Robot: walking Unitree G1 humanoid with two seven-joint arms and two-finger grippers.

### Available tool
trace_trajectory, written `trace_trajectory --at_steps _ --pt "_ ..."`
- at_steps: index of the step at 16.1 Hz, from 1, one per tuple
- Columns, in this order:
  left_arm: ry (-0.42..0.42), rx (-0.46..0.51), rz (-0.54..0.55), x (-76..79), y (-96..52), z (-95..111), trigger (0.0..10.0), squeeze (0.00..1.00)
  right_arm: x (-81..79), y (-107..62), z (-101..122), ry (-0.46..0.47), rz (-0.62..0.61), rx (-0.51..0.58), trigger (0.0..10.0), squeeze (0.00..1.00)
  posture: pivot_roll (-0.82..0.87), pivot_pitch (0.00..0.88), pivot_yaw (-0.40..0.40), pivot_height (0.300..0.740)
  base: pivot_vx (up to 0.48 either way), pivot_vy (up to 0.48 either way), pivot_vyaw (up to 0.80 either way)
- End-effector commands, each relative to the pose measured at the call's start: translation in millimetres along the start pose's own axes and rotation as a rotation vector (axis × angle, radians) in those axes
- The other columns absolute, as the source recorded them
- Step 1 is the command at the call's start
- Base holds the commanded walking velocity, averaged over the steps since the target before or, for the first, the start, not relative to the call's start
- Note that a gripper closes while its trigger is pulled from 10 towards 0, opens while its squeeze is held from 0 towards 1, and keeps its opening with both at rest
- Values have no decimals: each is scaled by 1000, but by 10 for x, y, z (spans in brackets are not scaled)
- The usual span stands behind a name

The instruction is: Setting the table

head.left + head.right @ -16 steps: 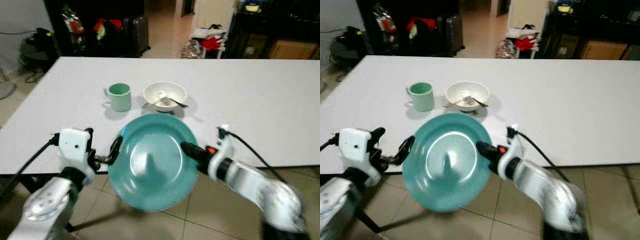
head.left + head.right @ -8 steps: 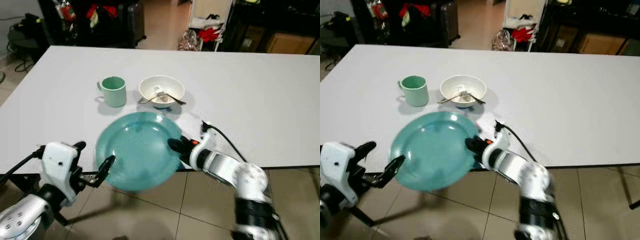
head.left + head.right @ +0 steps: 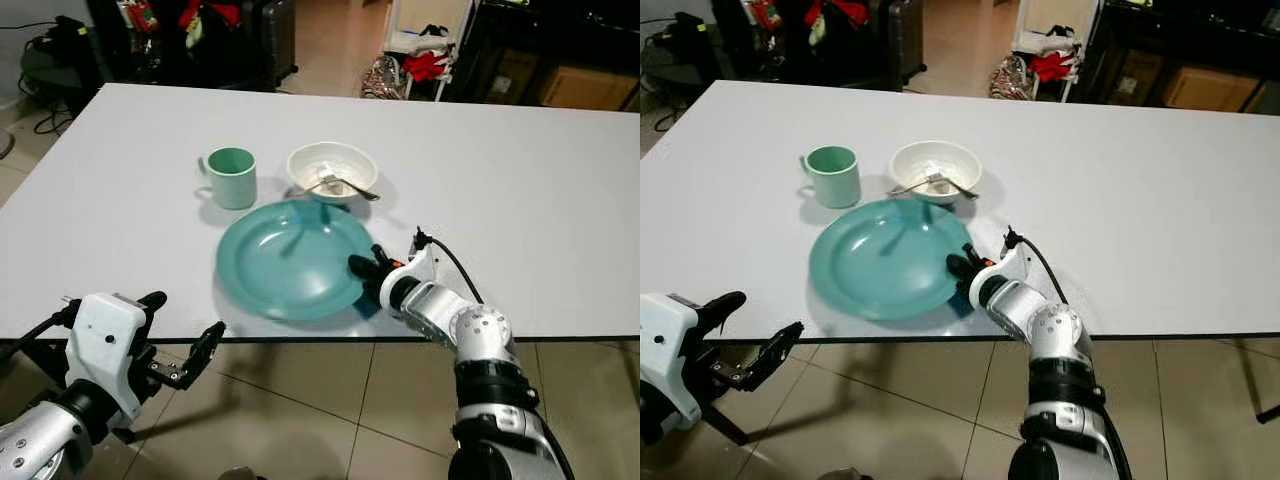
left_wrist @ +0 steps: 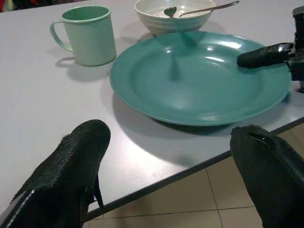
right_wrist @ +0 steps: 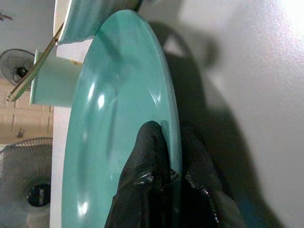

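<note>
**Plate down at the bench edge, one end effector clamped on its rim**

At the near edge of the white bench (image 3: 520, 200) lies the teal plate (image 3: 290, 258), just in front of the green mug (image 3: 232, 177) and the bowl (image 3: 331, 170) holding two utensils (image 3: 345, 183). The right end effector (image 3: 365, 268) is clamped on the plate's rim. The left end effector (image 3: 182, 345) hovers near the bench edge, fingers apart, holding nothing.

Risk: the plate's near rim sits close to the edge. A withdrawal before the fingers part fully could drag it off; a forward push could knock the bowl.

We count one teal plate (image 3: 292, 258), one green mug (image 3: 233, 177), one white bowl (image 3: 331, 170), two utensils (image 3: 345, 185).
</note>
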State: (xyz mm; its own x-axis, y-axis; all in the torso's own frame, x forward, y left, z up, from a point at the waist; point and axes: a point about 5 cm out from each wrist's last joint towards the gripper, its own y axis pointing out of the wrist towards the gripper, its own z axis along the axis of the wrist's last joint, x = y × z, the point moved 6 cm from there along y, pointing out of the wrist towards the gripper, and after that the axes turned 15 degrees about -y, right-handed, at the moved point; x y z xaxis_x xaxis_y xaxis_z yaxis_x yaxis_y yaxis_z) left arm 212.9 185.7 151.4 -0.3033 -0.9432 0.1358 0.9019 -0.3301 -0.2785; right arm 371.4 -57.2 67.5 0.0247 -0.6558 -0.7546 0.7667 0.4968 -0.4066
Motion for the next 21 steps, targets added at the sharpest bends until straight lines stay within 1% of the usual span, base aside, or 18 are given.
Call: trace_trajectory --at_steps 1,3,5,6,7,8,9,11,13,16,18,20,21 --pt "9 -5 -9 24 -17 17 10000 0 -228 126 -110 43 42 -23 10000 0 148 76 -49 740 0 0 0" --pt "10 -13 -13 36 -19 2 10000 0 -299 186 -170 45 58 -37 10000 0 149 78 -48 740 0 0 0" --pt "9 -15 -16 52 -17 -5 10000 0 -336 226 -210 43 66 -42 10000 0 156 80 -52 740 0 0 0" --pt "8 -16 -17 64 -14 -8 10000 0 -355 242 -221 28 74 -38 10000 0 156 80 -52 740 0 0 0" --pt "7 -15 -19 73 -12 -9 10000 0 -352 251 -198 15 69 -15 10000 24 158 79 -54 740 0 0 0" --pt "6 -15 -19 80 -8 -11 10000 0 -346 253 -178 10 69 2 10000 875 158 79 -54 740 0 0 0" --pt "5 -15 -21 89 1 -14 10000 0 -318 245 -159 0 68 17 10000 1000 158 77 -58 740 0 0 0" --pt "0 -9 -25 116 24 -17 10000 0 -239 172 -135 18 86 34 10000 1000 158 74 -56 740 0 0 0" --pt "-11 -4 -29 129 52 -17 10000 0 -198 90 -128 11 113 47 10000 1000 145 63 -46 740 0 0 0" --pt "-41 28 -29 138 138 12 10000 0 -217 -98 -107 -15 194 55 10000 1000 120 47 -36 740 0 0 0" --pt "-43 31 -24 132 165 12 10000 0 -221 -153 -98 -30 209 58 10000 1000 113 42 -39 740 0 0 0" --pt "-64 72 7 93 240 71 10000 0 -226 -392 -78 -100 243 64 10000 1000 91 27 -45 740 0 0 0" --pt "-80 103 21 91 284 117 10000 0 -214 -545 -55 -149 250 70 10000 1000 77 23 -42 740 0 0 0"
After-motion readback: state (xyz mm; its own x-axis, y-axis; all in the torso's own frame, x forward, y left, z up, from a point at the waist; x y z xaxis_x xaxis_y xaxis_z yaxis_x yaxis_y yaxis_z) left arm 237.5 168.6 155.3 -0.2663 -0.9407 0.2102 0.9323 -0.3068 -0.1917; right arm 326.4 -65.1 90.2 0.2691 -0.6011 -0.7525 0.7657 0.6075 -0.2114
